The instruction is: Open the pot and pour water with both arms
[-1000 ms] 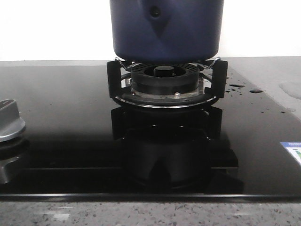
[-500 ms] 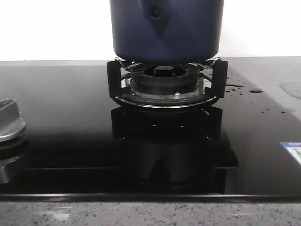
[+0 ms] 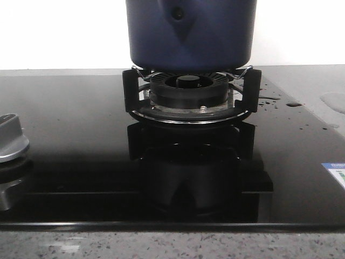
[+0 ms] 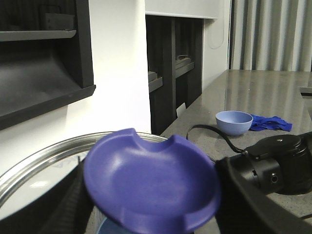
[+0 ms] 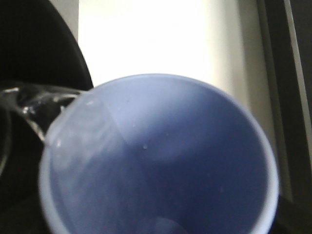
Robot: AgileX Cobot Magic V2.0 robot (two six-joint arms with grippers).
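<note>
The dark navy pot [image 3: 190, 38] stands on the gas burner [image 3: 188, 94]; its top is cut off by the front view's upper edge. Neither gripper shows in the front view. In the left wrist view my left gripper [image 4: 151, 207] is shut on the blue knob [image 4: 151, 180] of a glass lid with a steel rim [image 4: 44, 158], with black fingers [image 4: 73, 204] on either side of the knob. In the right wrist view a light blue cup [image 5: 161, 161] fills the frame, tilted, with clear water [image 5: 29, 100] running off its rim. The right fingers are hidden behind the cup.
The black glass cooktop [image 3: 70, 135] has a silver control knob [image 3: 11, 137] at the left and water drops [image 3: 272, 99] right of the burner. The left wrist view shows a small blue bowl [image 4: 234, 122] and a blue cloth [image 4: 270, 123] on a grey counter, and my black right arm with its cable.
The pot and burner have not moved. Only a dark reflection on the front of the cooktop has shifted a little.
</note>
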